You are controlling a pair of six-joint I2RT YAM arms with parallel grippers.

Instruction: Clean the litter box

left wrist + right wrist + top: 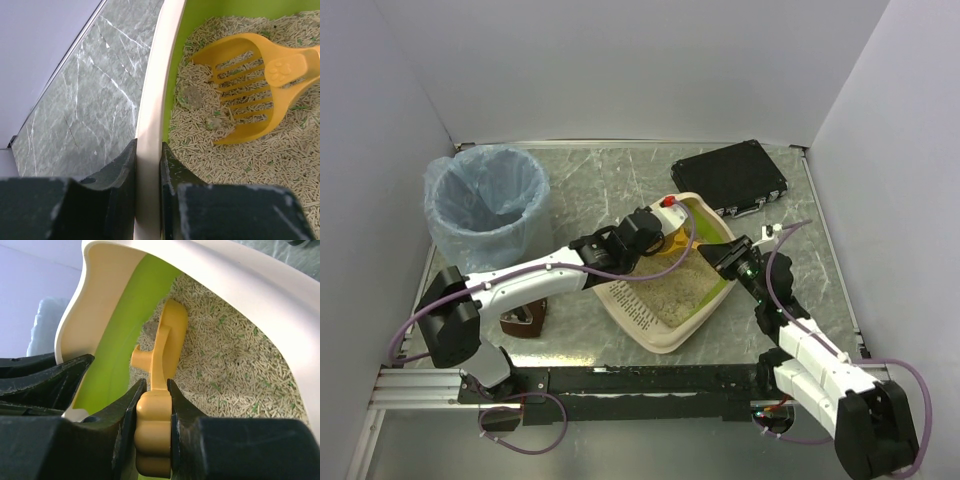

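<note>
If the scoop (pixel 250 90) is tipping while travelling toward the bin (pixel 485 200), it could be spilling pellets (pixel 280 165) onto the table (pixel 590 175). The right gripper (pixel 155 390) is clamping its handle; the left gripper (pixel 148 160) is pinching the side wall of the litter box (pixel 156 75). Both arms are stretching forward to the box, sitting mid-table, with the bin farther left.

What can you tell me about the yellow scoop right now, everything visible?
The scoop is orange-yellow moulded plastic, with a shallow head cut by long parallel slots, a raised paw print at the neck and a lobed handle end. The jaws of the right gripper are shut on that handle. The head lies hollow side up on the pellets inside the litter box, near the green wall, with a grey clump just beside its rim.
</note>
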